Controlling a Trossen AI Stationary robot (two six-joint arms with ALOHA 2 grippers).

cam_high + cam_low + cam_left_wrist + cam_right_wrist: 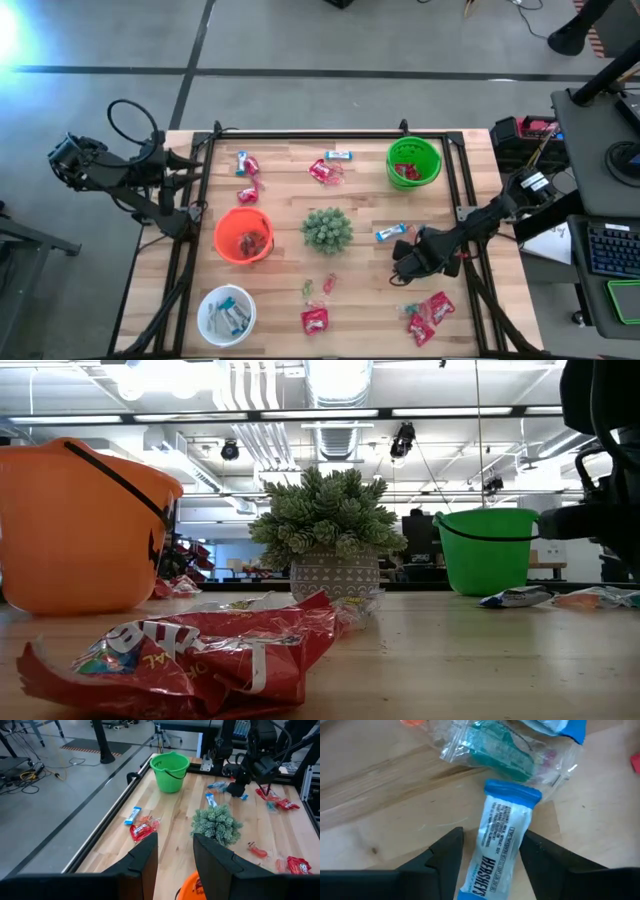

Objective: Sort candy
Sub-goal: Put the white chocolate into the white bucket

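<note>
The right gripper (pixel 490 852), fingers spread, straddles a blue-and-white candy bar (pixel 499 842) lying flat on the tabletop (pixel 360 300) right of the spiky plant (pixel 327 229). A clean pick calls for closing squarely across the wrapper's narrow width, clear of the clear-wrapped green sweets (pixel 495 752) beside it. The left gripper (pixel 175 855) waits, parted and empty, near the orange bucket (pixel 243 236).
</note>
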